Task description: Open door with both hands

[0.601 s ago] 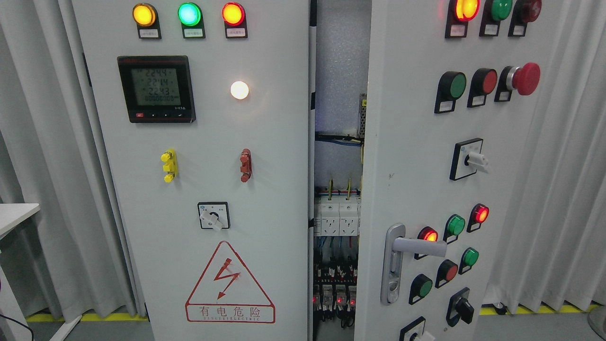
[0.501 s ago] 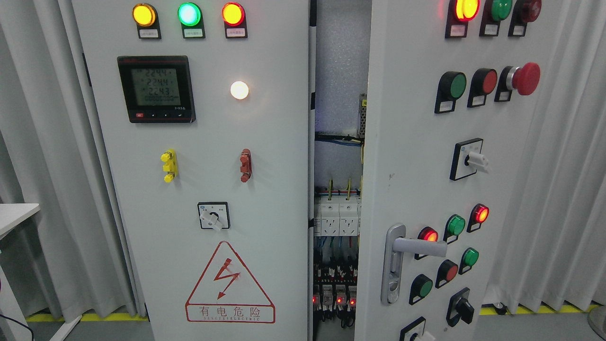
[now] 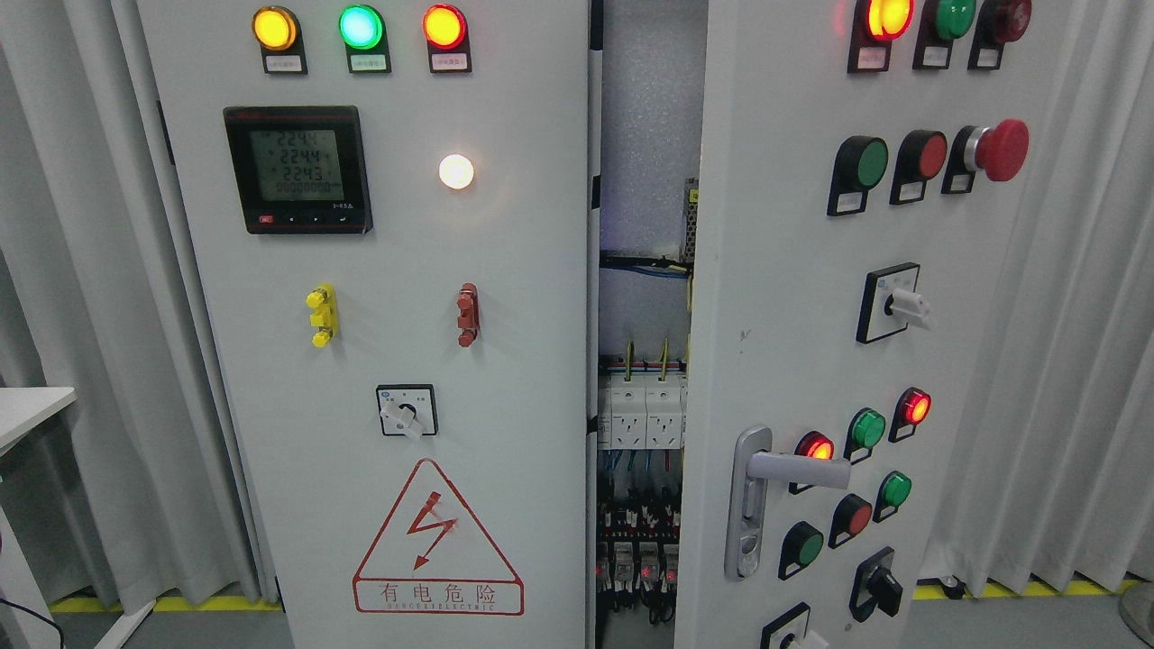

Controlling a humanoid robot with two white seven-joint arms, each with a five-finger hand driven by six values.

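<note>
Grey cabinet, right door ajar; neither robot hand appears in my head view, so I cannot tell how either is set.

Right door swings toward me, its lever handle low on the left edge. Left door looks closed. Between them a narrow gap shows breakers and wiring; the rest is hidden. Both doors are cut off top and bottom.

The cabinet doors look like matt grey painted metal. The door handle is smooth, satin metal. The push buttons are glossy plastic. The curtains are soft, matt pale cloth hanging in folds.
</note>
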